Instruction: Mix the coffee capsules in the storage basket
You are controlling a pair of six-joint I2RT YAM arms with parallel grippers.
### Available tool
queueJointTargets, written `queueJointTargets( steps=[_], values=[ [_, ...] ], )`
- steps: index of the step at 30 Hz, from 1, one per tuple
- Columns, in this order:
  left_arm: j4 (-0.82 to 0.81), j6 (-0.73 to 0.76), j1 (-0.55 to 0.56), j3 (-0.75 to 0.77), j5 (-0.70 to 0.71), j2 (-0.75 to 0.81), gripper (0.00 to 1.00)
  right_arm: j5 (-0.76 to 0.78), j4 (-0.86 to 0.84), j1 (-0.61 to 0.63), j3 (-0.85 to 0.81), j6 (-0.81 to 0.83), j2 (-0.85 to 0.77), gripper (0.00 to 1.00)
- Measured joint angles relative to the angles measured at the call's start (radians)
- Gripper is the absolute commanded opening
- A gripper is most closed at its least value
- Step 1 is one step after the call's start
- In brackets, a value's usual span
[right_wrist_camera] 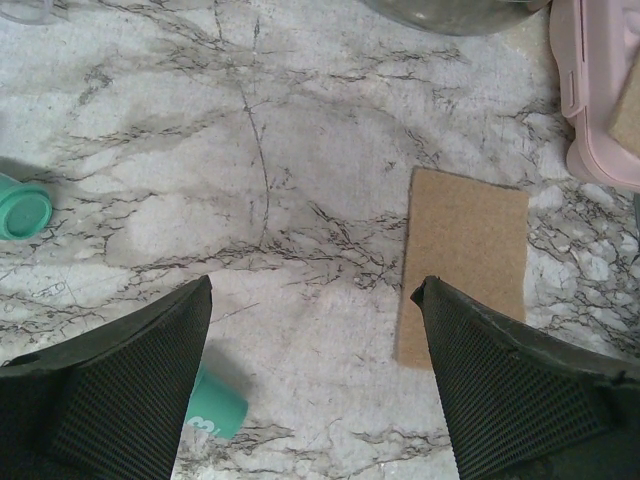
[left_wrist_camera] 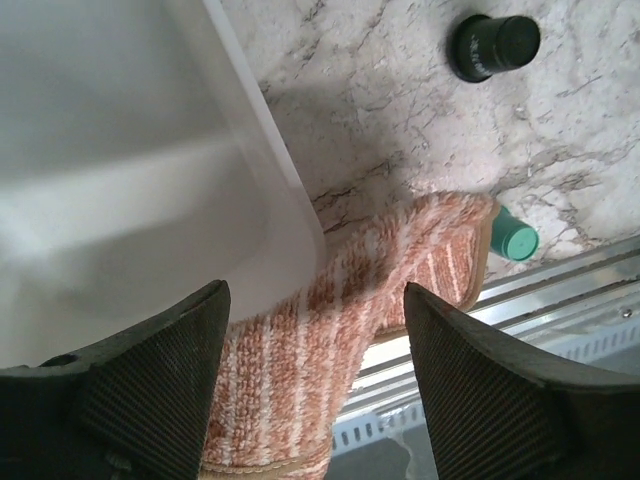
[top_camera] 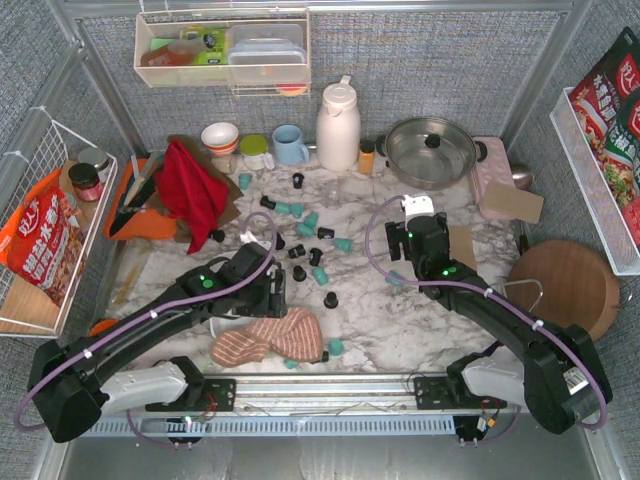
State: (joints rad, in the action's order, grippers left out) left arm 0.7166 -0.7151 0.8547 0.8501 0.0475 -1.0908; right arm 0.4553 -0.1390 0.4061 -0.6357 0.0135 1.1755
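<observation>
Stretching forward, left claw (left_wrist_camera: 312, 300) and right claw (right_wrist_camera: 312, 285) agape.

Top: high above and behind the arm bases, looking down over the whole counter (top_camera: 370, 300). Left wrist: close, aimed down past the left hand (left_wrist_camera: 315, 290) at the striped cloth (left_wrist_camera: 300, 380), also seen from above. Right wrist: close, down past the right hand (right_wrist_camera: 312, 283), sharing the brown card (right_wrist_camera: 465, 260).

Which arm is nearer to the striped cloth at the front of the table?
Left. The left arm holds its jaws right above the striped cloth, beside the white basket; the right arm is well off to the cloth's right, over a brown card.
</observation>
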Motion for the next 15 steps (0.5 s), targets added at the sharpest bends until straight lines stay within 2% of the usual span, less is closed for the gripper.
queueJointTargets(
  steps=[3, 9, 10, 11, 15],
  values=[
    [0.013, -0.006, 0.014, -0.011, 0.017, -0.001, 0.67, 0.000, 0.000, 0.001, 0.000, 0.001, 0.000, 0.89],
    [0.021, -0.014, 0.022, -0.022, 0.030, -0.001, 0.21, -0.007, 0.001, 0.002, 0.000, 0.008, 0.003, 0.89],
    [0.019, -0.011, 0.023, -0.021, 0.027, -0.003, 0.09, -0.007, 0.000, 0.002, 0.000, 0.008, 0.002, 0.89],
    [0.019, -0.009, 0.023, -0.019, 0.024, -0.007, 0.01, -0.008, 0.001, 0.003, 0.000, 0.008, 0.002, 0.89],
    [0.035, 0.018, 0.025, 0.024, 0.004, -0.012, 0.00, -0.010, 0.007, 0.004, -0.002, 0.011, -0.010, 0.89]
  ],
)
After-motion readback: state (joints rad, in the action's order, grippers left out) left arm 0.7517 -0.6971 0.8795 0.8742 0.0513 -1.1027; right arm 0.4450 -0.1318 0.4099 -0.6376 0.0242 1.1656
